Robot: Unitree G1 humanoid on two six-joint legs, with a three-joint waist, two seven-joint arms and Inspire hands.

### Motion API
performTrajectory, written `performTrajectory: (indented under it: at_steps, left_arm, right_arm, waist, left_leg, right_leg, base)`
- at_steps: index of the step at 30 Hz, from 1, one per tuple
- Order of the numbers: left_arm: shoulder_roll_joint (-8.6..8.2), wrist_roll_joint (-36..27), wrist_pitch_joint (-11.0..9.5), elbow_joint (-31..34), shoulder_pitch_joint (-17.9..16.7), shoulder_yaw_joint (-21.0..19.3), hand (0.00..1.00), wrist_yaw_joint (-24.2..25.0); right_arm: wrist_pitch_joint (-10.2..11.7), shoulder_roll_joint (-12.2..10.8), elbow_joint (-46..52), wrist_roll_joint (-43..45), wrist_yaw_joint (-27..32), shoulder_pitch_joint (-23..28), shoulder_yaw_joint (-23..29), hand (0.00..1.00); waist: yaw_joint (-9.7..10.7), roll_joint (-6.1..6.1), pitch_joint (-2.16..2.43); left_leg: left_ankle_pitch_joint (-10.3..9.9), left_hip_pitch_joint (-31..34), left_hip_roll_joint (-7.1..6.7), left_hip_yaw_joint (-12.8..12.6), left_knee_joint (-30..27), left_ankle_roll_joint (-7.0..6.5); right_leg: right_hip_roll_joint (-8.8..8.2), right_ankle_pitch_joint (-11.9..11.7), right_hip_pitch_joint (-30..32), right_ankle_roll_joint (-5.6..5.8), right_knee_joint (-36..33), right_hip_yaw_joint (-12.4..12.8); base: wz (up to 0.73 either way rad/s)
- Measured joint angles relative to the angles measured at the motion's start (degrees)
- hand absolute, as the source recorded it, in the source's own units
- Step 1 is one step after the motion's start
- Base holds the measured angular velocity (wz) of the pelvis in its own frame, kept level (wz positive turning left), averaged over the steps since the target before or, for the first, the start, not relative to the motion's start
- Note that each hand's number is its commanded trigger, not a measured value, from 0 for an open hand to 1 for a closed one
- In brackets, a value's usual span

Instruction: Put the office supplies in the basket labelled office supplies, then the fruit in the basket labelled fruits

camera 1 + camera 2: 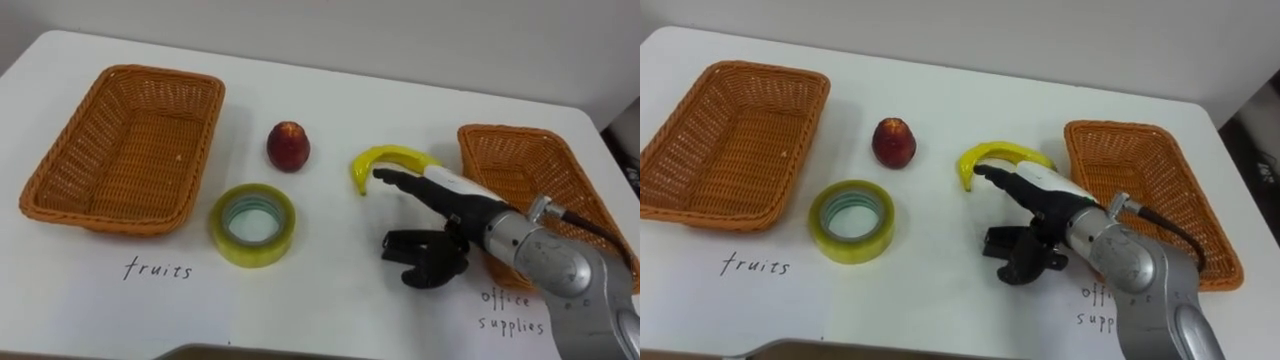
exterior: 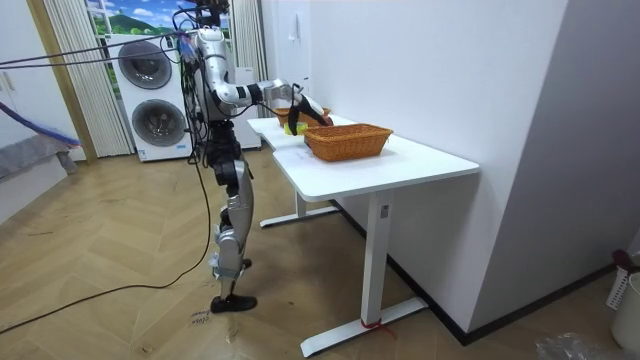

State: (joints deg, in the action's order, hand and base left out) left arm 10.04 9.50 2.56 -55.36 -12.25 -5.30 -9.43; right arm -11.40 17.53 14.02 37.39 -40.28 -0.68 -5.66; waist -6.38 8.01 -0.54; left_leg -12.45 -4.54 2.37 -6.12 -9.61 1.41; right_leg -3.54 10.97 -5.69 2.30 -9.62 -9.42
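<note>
At the table's near edge, beside words written on the white top, the robot's right hand [image 1: 447, 210] reaches forward with its upper fingers stretched out and the lower ones loosely bent. It grasps nothing. One fingertip lies at the inner curve of the banana [image 1: 397, 155], touching it or just short of it. The banana rests on the table [image 1: 330, 290], just beside the right basket [image 1: 500, 129] and well apart from the left basket [image 1: 150, 72].

The banana looks light and fairly firm, with smooth skin that could slip and flesh that bruises under a hard squeeze. A gentle hold across the thick middle of its curve seems safest, since either end would let it swing.

To the hand's left lies a roll of yellowish tape [image 1: 253, 224], flat on its side. It is stiff and light, and its open centre and rim both offer a hold. Beyond it stands a red fruit [image 1: 288, 146], round and smooth, likely to roll if nudged.

Both woven baskets lie empty, so nothing is yet sorted.

The tabletop is flat, smooth and glossy, and things may slide on it. In the room view the robot stands at the table's side, one arm out over it, on a wooden floor [image 2: 120, 270], with two stacked washing machines [image 2: 150, 95] behind.
</note>
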Motion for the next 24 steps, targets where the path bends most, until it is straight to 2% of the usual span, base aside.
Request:
performTrajectory:
  at_steps: [17, 24]
  left_arm:
    - [0.18, -0.44, -0.15, -1.72, 0.71, -0.02, 0.00, -0.38]
    - [0.25, -0.44, -0.07, -1.69, 0.72, -0.02, 0.00, -0.41]
  right_arm:
    - [-0.07, -0.03, -0.37, 3.94, -1.70, 2.94, -2.21, 0.00]
    - [-1.23, 0.01, -0.36, 3.85, -1.78, 3.48, -2.20, 0.00]
  waist:
    - [-0.36, 0.24, 0.02]
    - [-0.29, 0.48, 0.11]
  left_leg:
    - [0.00, 0.15, -0.01, 0.06, 0.01, 0.00]
    - [0.00, 0.15, -0.02, 0.05, 0.01, 0.00]
  right_leg:
    - [0.00, 0.00, 0.14, 0.00, 0.00, -0.06]
    - [0.00, 0.00, 0.12, 0.00, 0.00, -0.18]
  base:
    - [0.00]
    - [0.00]
